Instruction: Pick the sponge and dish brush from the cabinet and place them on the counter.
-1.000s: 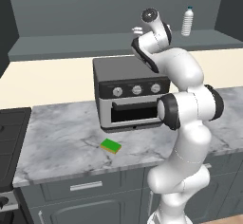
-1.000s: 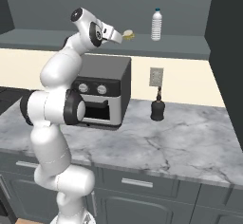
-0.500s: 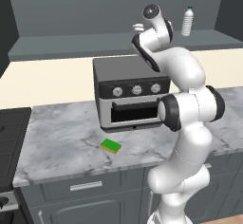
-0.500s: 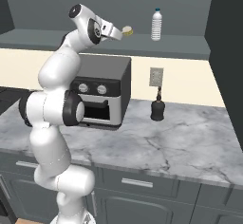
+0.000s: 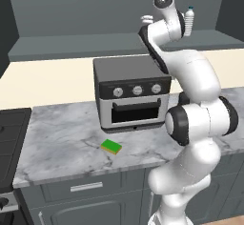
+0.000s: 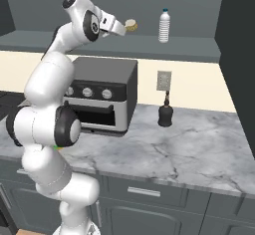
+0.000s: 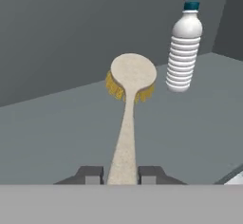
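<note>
The counter (image 5: pixel 62 138) bears the sponge (image 5: pixel 111 146) and a toaster oven (image 5: pixel 129 93); the cabinet shelf (image 6: pixel 189 47) holds a bottle (image 6: pixel 164 25).

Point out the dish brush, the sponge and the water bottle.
dish brush (image 7: pixel 133 73): hand view, on its round head.
sponge (image 5: pixel 111 146): left base view, on its green top.
water bottle (image 6: pixel 165 26): right base view, on its ribbed body.

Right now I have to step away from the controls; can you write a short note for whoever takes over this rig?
Gripper: up at the dark grey cabinet shelf, fingers shut on the thin cream handle of the yellow-bristled dish brush. The brush head is beside the clear ribbed plastic bottle.
Green-and-yellow sponge: already on the grey-white marbled counter, in front of the black toaster oven.
Done: sponge placed, brush gripped.
Left: bring the brush out of the cabinet and set it on the counter.
</note>
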